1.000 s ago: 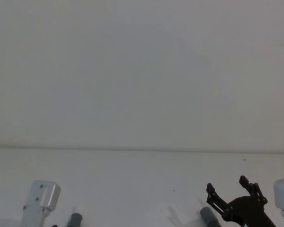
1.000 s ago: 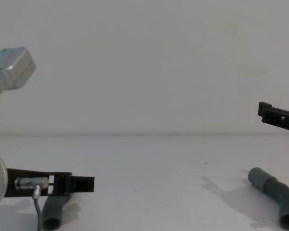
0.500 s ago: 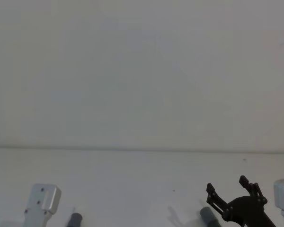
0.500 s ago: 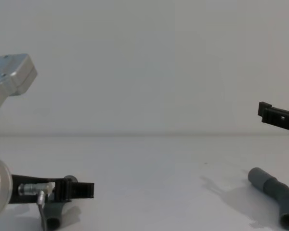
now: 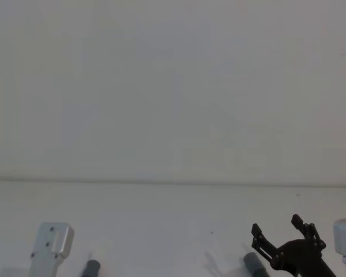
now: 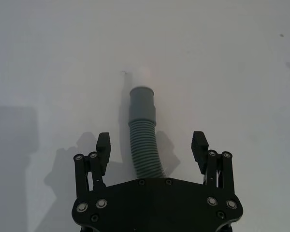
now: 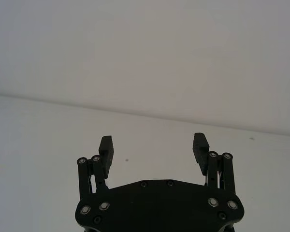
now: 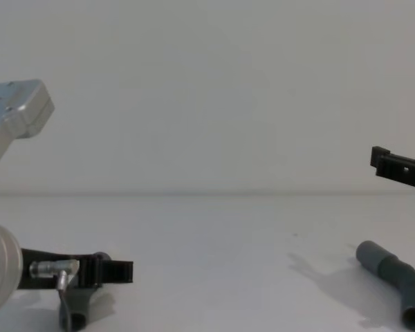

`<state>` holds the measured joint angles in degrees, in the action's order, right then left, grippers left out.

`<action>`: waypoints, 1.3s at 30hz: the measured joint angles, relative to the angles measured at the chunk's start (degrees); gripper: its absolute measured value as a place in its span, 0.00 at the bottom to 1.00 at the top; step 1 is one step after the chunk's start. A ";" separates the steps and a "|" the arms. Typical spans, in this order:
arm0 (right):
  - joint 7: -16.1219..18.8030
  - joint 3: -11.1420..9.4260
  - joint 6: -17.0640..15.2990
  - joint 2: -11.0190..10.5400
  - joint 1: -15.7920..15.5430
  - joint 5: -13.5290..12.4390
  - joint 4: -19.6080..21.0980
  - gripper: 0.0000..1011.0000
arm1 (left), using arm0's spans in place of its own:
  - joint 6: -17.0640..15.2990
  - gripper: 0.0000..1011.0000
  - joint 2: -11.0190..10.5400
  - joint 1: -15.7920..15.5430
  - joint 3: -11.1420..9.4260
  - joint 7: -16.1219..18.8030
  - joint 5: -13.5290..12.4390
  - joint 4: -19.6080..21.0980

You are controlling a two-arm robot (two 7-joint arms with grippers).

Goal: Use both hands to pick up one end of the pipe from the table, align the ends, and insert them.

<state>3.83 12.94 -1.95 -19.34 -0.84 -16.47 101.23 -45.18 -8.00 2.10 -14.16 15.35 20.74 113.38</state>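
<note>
Black left gripper [image 6: 151, 147] splayed astride ribbed dark-grey hose piece [image 6: 142, 104]; black right gripper [image 7: 153, 145] released above second bent hose [image 8: 395, 278].

left gripper [image 6: 152, 145] jaws spread wide; ribbed grey hose piece [image 6: 146, 150] lies on the white table [image 6: 48, 58] centred between them, touching neither; its smooth cuff [image 6: 142, 105] points out beyond the fingertips

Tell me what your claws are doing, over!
Left claw open, low, straddling left pipe piece. Right claw open, raised over right pipe piece lying on table. Nothing seen blocking.
</note>
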 joint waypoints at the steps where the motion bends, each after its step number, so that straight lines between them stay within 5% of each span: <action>1: 0.00 0.00 0.00 0.00 0.00 0.00 0.00 0.99 | -0.05 0.99 0.04 -0.12 0.05 -0.02 0.00 -0.11; 39: 0.00 0.00 0.00 0.00 0.00 0.00 0.00 0.99 | -2.26 0.99 -0.69 -5.38 1.12 -4.73 -0.26 -6.29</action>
<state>3.83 12.94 -1.95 -19.33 -0.84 -16.46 101.23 -47.44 -8.68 -3.28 -13.04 10.62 20.48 107.09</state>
